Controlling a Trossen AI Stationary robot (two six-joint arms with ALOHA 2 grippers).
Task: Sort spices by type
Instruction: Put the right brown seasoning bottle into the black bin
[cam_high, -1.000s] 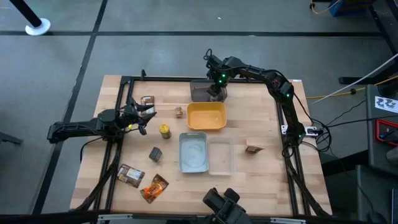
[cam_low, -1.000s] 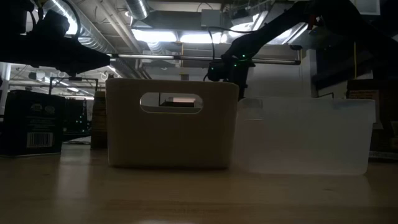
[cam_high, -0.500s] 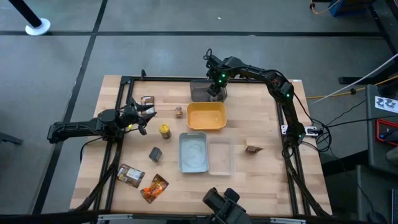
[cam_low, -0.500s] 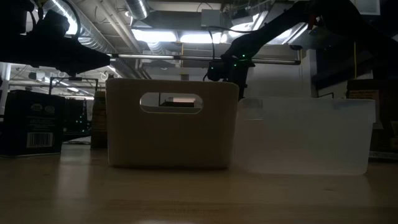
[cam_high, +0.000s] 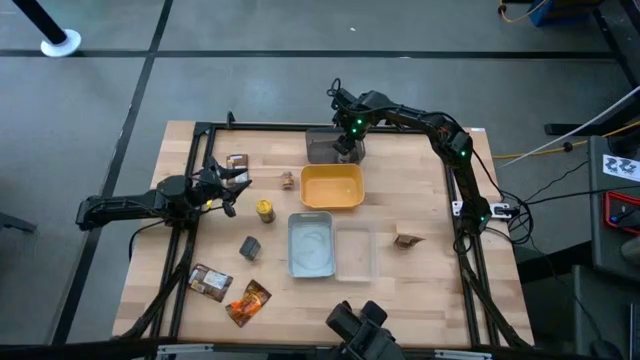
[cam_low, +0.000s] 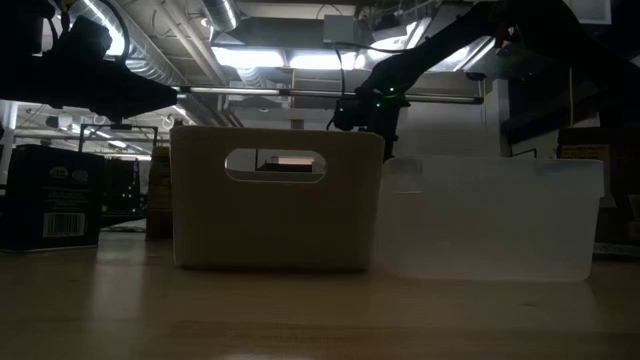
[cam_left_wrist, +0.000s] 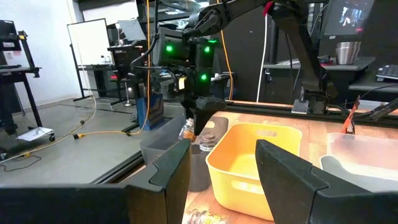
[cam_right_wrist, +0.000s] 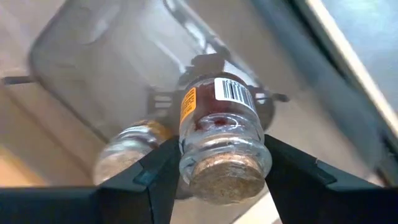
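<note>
Above the grey tray (cam_high: 323, 150) at upper centre, your right gripper (cam_right_wrist: 214, 163) has its fingers clamped on a small cork-topped jar (cam_right_wrist: 219, 134) (its twin already lies inside), while your left gripper (cam_high: 236, 183) waits with fingers parted mid-left over the worktop (cam_high: 420, 200).

The light wooden bench (cam_high: 400, 290) stands on a grey concrete floor (cam_high: 250, 80) crossed by dark lines. A white round stand base (cam_high: 60, 42) sits on the floor at one far corner. Overhead, long bright ceiling lights (cam_low: 290, 58) glow among silver ducts (cam_low: 150, 65). A white whiteboard on a stand (cam_left_wrist: 93, 42) sits across the room, with yellow cable (cam_left_wrist: 93, 127) trailing over the floor.
</note>
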